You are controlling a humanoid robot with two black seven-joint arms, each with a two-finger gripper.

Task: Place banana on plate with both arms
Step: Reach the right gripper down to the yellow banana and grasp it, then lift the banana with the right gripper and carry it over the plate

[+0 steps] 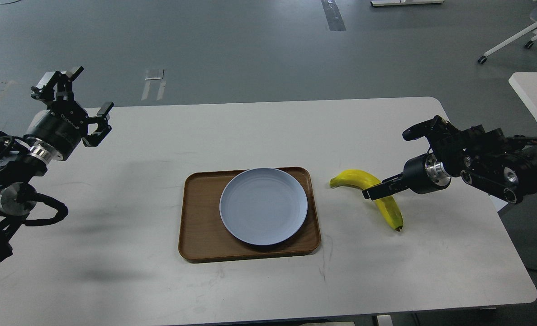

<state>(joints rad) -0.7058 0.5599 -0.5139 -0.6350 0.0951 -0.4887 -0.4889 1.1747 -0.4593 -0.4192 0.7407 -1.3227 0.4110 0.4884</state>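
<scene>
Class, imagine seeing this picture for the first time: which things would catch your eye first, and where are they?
The bright yellow banana lies on the white table, right of centre, with the right gripper reaching over its middle. At the centre, a pale blue plate sits empty on a brown wooden tray. Far left, the left gripper is raised, jaws open.

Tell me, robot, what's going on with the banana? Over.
Left hand open, raised, off to the side. Right hand at the banana, grip unclear. Banana on table, right of the empty plate. Nothing between. Over.
</scene>
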